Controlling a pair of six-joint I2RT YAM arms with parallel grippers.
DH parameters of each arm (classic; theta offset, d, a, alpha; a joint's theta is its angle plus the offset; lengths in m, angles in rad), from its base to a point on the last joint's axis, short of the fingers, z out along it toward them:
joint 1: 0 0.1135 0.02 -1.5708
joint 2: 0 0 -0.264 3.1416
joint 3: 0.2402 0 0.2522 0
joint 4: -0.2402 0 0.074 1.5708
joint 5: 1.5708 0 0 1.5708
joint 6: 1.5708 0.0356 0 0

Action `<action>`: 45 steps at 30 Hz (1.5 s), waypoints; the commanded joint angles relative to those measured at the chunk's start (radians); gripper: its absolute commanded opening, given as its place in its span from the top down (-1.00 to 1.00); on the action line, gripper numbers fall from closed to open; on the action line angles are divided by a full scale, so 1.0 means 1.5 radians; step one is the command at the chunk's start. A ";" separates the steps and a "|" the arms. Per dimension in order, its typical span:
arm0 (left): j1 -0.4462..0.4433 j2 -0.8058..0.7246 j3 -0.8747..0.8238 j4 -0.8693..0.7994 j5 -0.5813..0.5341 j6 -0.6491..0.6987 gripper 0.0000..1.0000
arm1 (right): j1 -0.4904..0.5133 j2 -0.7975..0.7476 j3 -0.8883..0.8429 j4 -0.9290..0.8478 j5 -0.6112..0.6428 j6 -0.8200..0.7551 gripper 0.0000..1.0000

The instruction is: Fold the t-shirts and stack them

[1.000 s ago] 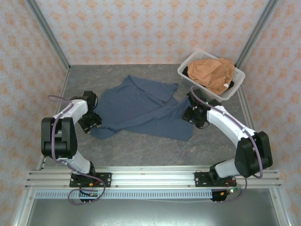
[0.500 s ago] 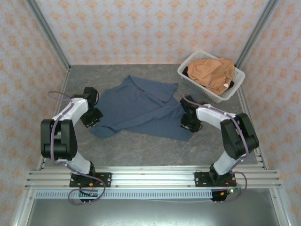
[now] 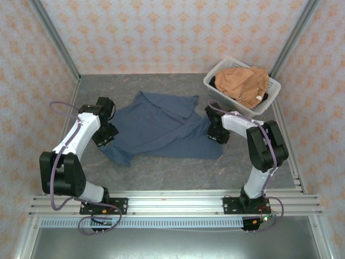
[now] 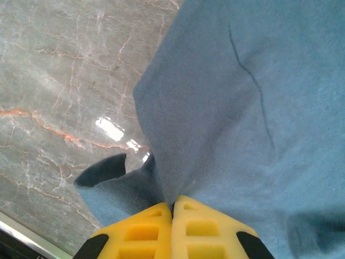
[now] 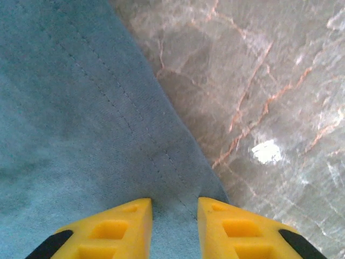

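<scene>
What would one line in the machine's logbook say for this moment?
blue t-shirt: rumpled on table | left gripper: shut on its edge | right gripper: open over its hem | orange t-shirt: in basket

Slate-blue t-shirt (image 3: 161, 129): plain, short-sleeved, lying rumpled on the desk (image 3: 161, 172) between both hands, with one diagonal flap folded over. Its left edge is pinched by the left hand (image 4: 172, 208). Its stitched right hem lies between the parted fingers of the right hand (image 5: 174, 208).

Orange-tan t-shirt (image 3: 242, 82): crumpled heap in the basket (image 3: 229, 102), beyond the right hand.
</scene>
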 commanded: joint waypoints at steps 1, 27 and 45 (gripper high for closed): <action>0.001 0.092 0.036 0.016 -0.027 0.008 1.00 | -0.013 0.031 0.032 -0.023 0.036 -0.015 0.46; 0.069 0.038 -0.116 0.223 0.080 0.131 0.15 | -0.022 -0.086 0.041 -0.078 0.025 -0.044 0.42; 0.054 0.010 -0.178 0.140 -0.011 0.027 1.00 | -0.017 -0.191 -0.022 -0.117 0.030 0.009 0.39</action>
